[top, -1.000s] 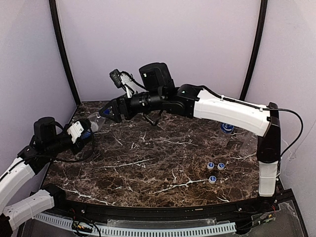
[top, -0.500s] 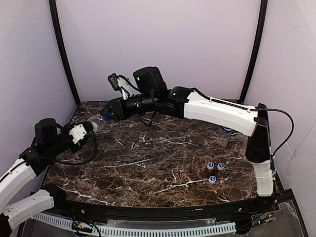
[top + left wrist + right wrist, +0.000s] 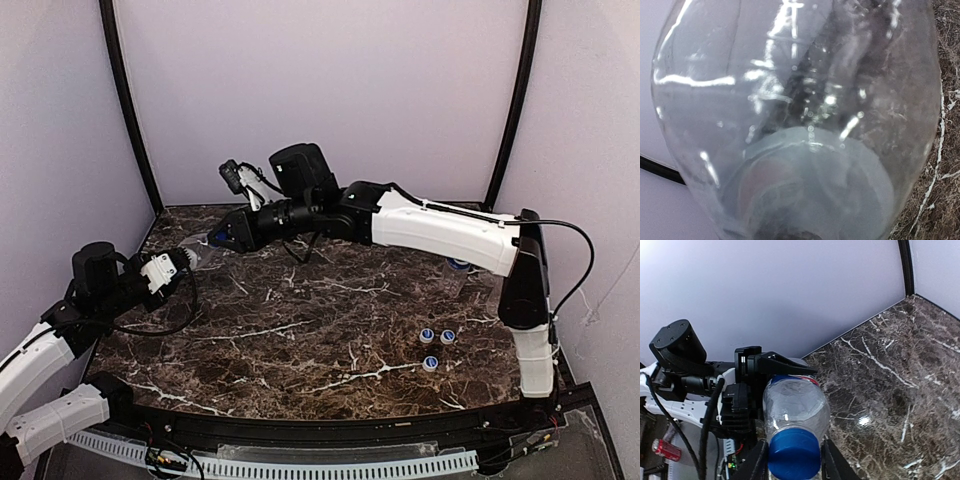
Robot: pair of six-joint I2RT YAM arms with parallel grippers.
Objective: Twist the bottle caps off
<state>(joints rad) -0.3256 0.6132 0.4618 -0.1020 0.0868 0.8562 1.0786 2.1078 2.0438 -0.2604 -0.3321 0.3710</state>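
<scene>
A clear bottle [image 3: 795, 100] with a dark blue label is held tilted above the table's left rear corner, and it fills the left wrist view. My left gripper [image 3: 178, 262] is shut on the bottle's [image 3: 795, 400] body; its black finger [image 3: 775, 364] lies across the label end. My right gripper [image 3: 218, 240] reaches across from the right and is closing on the blue bottle cap [image 3: 793, 456], with a finger [image 3: 756, 462] on each side. Three loose bottle caps [image 3: 434, 344] lie on the table at the right.
Another bottle [image 3: 460, 262] with a blue label lies at the right rear, partly behind my right arm. The dark marble table [image 3: 300, 330] is walled at the back and both sides. My right arm [image 3: 440, 225] spans the rear of the table.
My right gripper has moved down slightly and its fingers are closing on the cap. The left arm has shifted slightly with the bottle.
</scene>
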